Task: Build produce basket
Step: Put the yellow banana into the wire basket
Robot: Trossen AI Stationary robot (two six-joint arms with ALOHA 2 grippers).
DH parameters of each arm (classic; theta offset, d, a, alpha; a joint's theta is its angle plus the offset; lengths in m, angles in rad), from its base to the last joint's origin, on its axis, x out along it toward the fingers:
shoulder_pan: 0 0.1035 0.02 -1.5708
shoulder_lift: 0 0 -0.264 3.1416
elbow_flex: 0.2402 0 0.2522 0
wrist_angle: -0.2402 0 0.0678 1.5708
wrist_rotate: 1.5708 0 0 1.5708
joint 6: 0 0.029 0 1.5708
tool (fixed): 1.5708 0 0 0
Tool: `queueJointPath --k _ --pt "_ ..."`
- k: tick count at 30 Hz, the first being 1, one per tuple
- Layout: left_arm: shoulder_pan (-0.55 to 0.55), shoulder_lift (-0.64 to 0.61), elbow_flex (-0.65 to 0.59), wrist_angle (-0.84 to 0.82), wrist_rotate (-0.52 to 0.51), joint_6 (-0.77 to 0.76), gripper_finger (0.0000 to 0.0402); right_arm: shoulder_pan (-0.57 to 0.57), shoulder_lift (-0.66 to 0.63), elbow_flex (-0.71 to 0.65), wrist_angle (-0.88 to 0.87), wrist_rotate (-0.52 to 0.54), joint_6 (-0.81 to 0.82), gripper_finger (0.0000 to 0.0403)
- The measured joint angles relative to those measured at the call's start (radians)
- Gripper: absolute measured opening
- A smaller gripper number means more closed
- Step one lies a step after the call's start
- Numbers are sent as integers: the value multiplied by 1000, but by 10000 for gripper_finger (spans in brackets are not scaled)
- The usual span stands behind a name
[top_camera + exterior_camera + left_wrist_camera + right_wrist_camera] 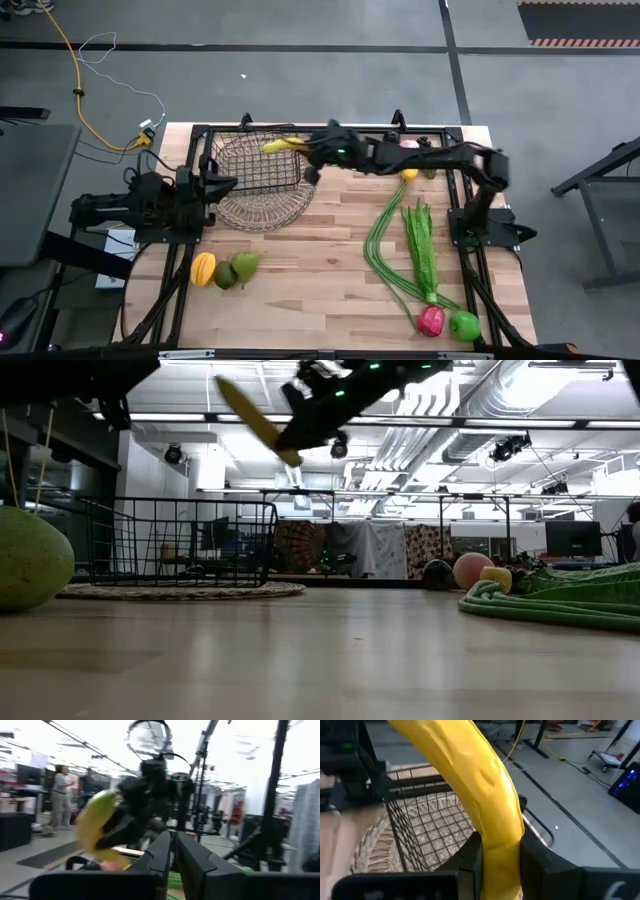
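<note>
The banana was clamped between the two fingers of the right gripper, held in the air over the right rim of the basket, which sat on a woven mat toward the table's left side. The basket looked empty (its mesh floor showed bare in the right wrist view).

The left gripper waited beside the basket's left edge, its fingers close together on nothing.

Other produce lay spread out: an orange fruit, a green pear and a dark green avocado near the front left, long green beans and leafy greens to the right, a red pepper and green apple at the front right.

The risk, as I judged it: the banana hung near the right rim, so a release there might let it strike the wire frame and tip outside.

The low view showed the banana tilted well above the basket, height that the high view hid; the high view alone showed which rim it hung over.
</note>
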Motion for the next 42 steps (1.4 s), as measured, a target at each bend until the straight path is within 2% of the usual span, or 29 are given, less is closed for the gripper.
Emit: queueJointPath --k 7,13,18,21,34,37,42 --pt "-33 0 5 3 30 28 63 0 279 343 -157 -9 -73 69" --pt "-35 0 6 4 30 40 75 -8 470 602 -239 -122 -85 70" --pt "-35 0 6 3 29 41 76 -9 571 763 -339 -184 -99 74" --pt "-35 0 6 3 28 41 76 -15 606 798 -377 -188 -113 74" --pt "-35 0 6 3 8 58 76 -85 626 790 -370 -182 -72 79" --pt "-35 0 6 2 8 58 76 -100 626 790 -370 -183 -46 98" --pt "-35 0 6 0 4 59 76 -108 626 790 -369 -178 -49 159"
